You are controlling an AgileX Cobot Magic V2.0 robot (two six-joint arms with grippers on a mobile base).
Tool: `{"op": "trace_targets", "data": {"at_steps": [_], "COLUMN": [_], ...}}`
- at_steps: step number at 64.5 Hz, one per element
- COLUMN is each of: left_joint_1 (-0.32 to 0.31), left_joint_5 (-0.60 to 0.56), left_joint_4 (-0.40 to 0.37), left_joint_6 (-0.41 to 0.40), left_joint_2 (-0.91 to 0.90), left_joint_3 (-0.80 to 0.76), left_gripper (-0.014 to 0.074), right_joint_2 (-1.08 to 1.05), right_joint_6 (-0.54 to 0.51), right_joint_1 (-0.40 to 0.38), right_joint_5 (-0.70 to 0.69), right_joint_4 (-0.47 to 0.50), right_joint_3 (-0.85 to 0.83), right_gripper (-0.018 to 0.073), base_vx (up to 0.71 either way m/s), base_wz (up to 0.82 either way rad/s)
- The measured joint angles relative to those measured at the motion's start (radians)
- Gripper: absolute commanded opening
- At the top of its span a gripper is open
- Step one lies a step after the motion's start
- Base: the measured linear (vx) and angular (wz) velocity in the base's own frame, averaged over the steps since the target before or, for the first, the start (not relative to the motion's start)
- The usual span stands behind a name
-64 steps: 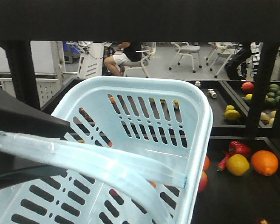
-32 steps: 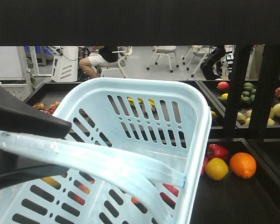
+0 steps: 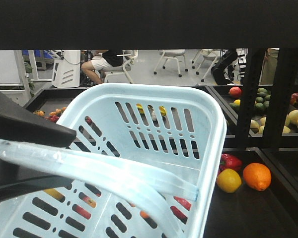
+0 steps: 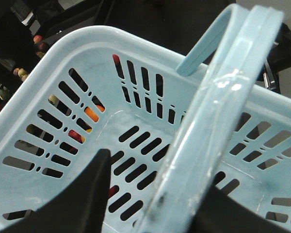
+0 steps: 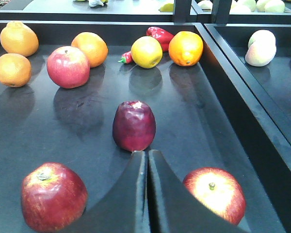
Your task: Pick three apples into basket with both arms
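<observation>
Pale blue slotted plastic basket [image 3: 149, 89] fills most of the front view and of the left wrist view [image 4: 94, 36]; its thick arched handle [image 4: 223, 97] crosses above the open interior; spots of red and orange show through the narrow vertical slots.

Black metal shelf tray [image 5: 194, 111] carries the loose fruit; in the front view it lies just beside the basket.

Left gripper [image 4: 155, 189] is clamped on the handle; a black finger [image 4: 82, 204] stands against each side of the pale bar.

Right gripper [image 5: 147, 154] hangs low over the tray; its two fingers are pressed together with nothing between them.

All four apples in view lie on the tray:
- dark maroon apple [image 5: 134, 125]: upright, directly ahead of the closed fingertips; contact cannot be told;
- glossy red apple [image 5: 53, 201]: near the fingers, at the lower left of the right wrist view;
- red apple with a yellow crown [image 5: 214, 194]: near the fingers, at the lower right;
- pink-red apple [image 5: 68, 66]: farther back, just beside the round oranges [image 5: 89, 48].

Yellow lemon [image 5: 146, 51] sits between two oranges at the rear wall; glossy red pepper [image 5: 160, 35] lies just behind it.
</observation>
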Motion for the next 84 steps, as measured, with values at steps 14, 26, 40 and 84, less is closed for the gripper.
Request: {"op": "trace_targets", "data": {"at_steps": [14,26,40,84], "left_joint_1": [0.0,0.0,0.0,0.0], "left_joint_5": [0.0,0.0,0.0,-0.245], "left_joint_4": [0.0,-0.002,-0.003,0.043], "left_joint_6": [0.0,0.0,0.0,-0.227], "left_joint_2": [0.0,0.0,0.0,0.222], "left_joint_3": [0.0,0.0,0.0,0.002], "left_gripper": [-0.0008,-0.0008,-0.0008,-0.0008], "right_joint_2": [0.0,0.0,0.0,0.0], "right_joint_6": [0.0,0.0,0.0,0.0], "right_joint_1": [0.0,0.0,0.0,0.0], "right_joint_5": [0.0,0.0,0.0,0.0], "right_joint_4": [0.0,0.0,0.0,0.0], "right_joint_3": [0.0,0.0,0.0,0.0], "right_gripper": [-0.0001,-0.0001,-0.0001,-0.0001], "base_vx": [0.0,0.0,0.0,0.0], "base_wz": [0.0,0.0,0.0,0.0]}}
